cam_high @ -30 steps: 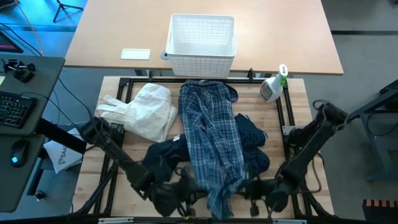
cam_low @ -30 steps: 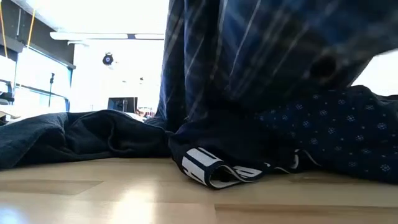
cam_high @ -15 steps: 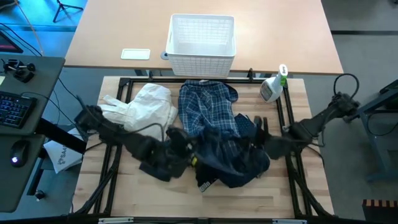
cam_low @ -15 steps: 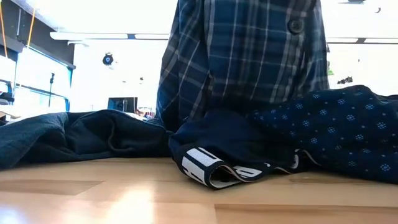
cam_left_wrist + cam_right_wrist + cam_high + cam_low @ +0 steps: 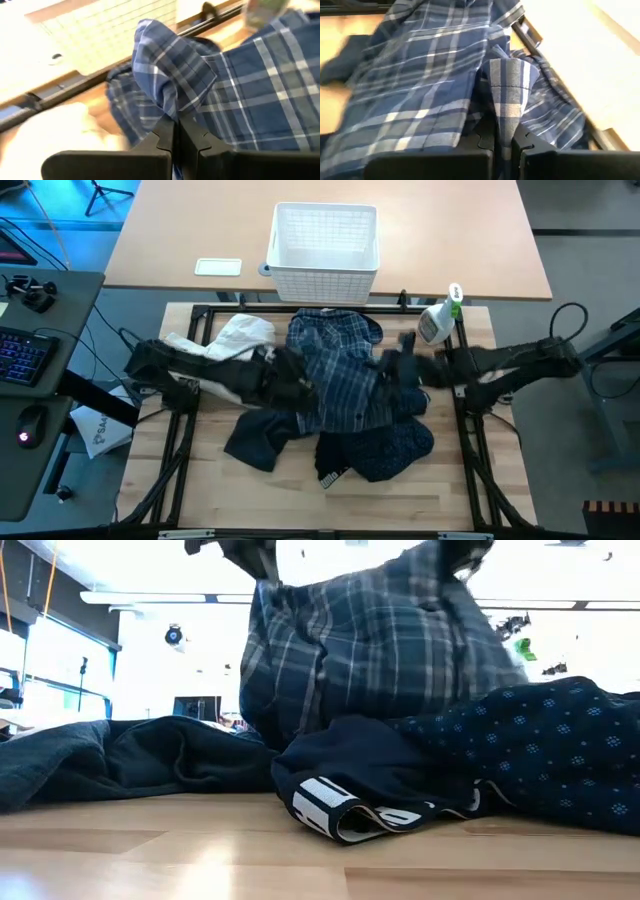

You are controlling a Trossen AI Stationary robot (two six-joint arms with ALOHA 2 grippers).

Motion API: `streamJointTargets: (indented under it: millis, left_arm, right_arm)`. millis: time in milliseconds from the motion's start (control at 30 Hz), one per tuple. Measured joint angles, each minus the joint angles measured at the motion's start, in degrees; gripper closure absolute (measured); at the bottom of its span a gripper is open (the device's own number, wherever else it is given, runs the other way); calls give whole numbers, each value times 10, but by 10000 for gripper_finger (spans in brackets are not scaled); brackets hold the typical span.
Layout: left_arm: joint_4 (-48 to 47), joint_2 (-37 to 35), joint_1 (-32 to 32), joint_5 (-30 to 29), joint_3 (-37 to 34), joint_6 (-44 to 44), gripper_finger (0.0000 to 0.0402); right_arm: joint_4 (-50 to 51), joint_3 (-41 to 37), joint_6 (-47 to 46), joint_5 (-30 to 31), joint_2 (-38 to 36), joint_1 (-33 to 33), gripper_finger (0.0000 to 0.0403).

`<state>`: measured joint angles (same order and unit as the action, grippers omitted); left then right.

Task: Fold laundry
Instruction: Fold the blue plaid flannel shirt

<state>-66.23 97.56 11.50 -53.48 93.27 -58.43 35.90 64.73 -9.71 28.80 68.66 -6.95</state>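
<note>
Change: a second ago both arms held the plaid shirt (image 5: 340, 370) stretched toward the near edge; now they have carried that end back over the middle of the surface (image 5: 200, 510), doubling the shirt onto itself.
Meaning: likely the first fold of this shirt, not yet released.
Left fingers (image 5: 175, 142): clamped on a plaid edge, left of the shirt.
Right fingers (image 5: 504, 142): clamped on a plaid edge, right of the shirt.
Shirt position: raised above the pile in the low view, far end lying near the basket (image 5: 325, 240).
Count, dark garments: one dotted shirt (image 5: 400, 440), one navy piece (image 5: 262, 438) beside it, another dark piece to the left.
Count, others: one cream cloth (image 5: 240, 335), one basket, one spray bottle (image 5: 438, 320).
</note>
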Motion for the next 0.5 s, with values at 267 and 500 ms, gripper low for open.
streamJointTargets:
  millis: [267, 500]
  left_arm:
    - [154, -8, -173, 69, -43, 273, 401]
    - [385, -33, -327, 305, -69, 514, 401]
  right_arm:
    - [-147, 0, 156, -179, 15, 265, 403]
    - [-259, 0, 150, -283, 72, 406, 403]
